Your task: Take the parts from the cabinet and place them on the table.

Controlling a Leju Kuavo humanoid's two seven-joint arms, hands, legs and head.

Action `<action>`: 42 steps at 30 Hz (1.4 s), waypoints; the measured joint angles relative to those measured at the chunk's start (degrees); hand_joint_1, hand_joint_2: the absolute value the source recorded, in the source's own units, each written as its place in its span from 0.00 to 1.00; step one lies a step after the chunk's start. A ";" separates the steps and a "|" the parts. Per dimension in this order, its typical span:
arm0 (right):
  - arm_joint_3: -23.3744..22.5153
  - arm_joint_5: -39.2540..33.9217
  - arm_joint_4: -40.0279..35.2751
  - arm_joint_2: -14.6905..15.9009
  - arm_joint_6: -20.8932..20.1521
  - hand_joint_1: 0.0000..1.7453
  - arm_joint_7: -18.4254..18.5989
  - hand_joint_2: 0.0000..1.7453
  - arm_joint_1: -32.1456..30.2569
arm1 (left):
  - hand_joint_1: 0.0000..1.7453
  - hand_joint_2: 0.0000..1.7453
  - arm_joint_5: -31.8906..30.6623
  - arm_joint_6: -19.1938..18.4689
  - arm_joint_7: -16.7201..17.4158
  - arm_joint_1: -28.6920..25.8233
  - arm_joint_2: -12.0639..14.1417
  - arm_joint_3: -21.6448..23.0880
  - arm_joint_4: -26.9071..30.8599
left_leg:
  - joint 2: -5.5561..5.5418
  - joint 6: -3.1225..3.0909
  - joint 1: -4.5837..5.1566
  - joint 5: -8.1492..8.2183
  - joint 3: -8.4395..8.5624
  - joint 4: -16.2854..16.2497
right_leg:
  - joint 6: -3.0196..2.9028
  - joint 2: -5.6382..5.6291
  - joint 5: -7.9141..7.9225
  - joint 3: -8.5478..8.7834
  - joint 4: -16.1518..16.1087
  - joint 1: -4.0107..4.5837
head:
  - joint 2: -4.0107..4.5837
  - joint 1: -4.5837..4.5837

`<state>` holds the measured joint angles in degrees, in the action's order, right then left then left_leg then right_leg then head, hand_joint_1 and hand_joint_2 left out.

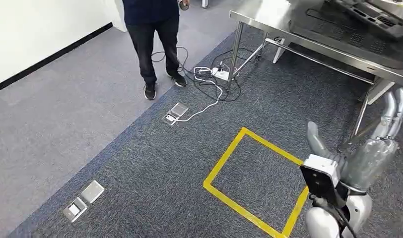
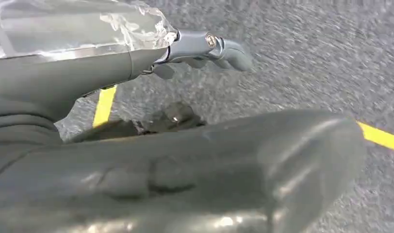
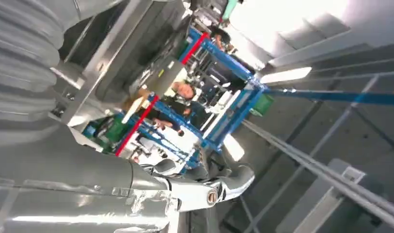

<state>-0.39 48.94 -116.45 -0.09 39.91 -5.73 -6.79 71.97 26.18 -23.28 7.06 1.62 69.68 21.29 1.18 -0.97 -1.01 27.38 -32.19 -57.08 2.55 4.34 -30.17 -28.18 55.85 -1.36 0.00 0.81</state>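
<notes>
A steel table [image 1: 269, 20] stands at the upper right in the head view, with dark trays of parts [image 1: 368, 15] on it. My right hand [image 1: 373, 148] is raised at the lower right, short of the table's edge, with its fingers stretched upward and nothing in it. In the right wrist view the same hand [image 3: 88, 184] is bare, its fingertips [image 3: 229, 187] pointing up past the table's underside. My left hand [image 2: 185, 145] hangs over the carpet with its fingers [image 2: 209, 46] apart and empty.
A person [image 1: 155, 39] stands at the top left of centre on the grey floor. A power strip with tangled cables [image 1: 214, 74] lies by the table leg. A yellow tape square [image 1: 249, 183] and two floor boxes [image 1: 175, 113] [image 1: 84, 199] mark the carpet. Blue racks [image 3: 219, 97] stand far off.
</notes>
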 joint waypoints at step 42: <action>2.32 3.04 -0.04 2.21 0.02 0.00 2.14 1.00 -0.67 | 0.00 0.00 -1.14 -0.76 -0.13 0.42 0.09 0.00 0.00 | -7.19 0.26 0.48 -0.41 -0.31 0.19 | -1.00 -9.48 0.93 -1.43 0.14 -0.05 | 0.00 2.23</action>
<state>1.92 51.98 -116.50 2.12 39.93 -3.58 -7.46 70.84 25.42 -23.41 7.48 1.70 69.68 21.29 -6.02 -0.71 -0.54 26.96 -32.49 -56.89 1.56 -5.15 -29.24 -29.61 55.99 -1.41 0.00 3.04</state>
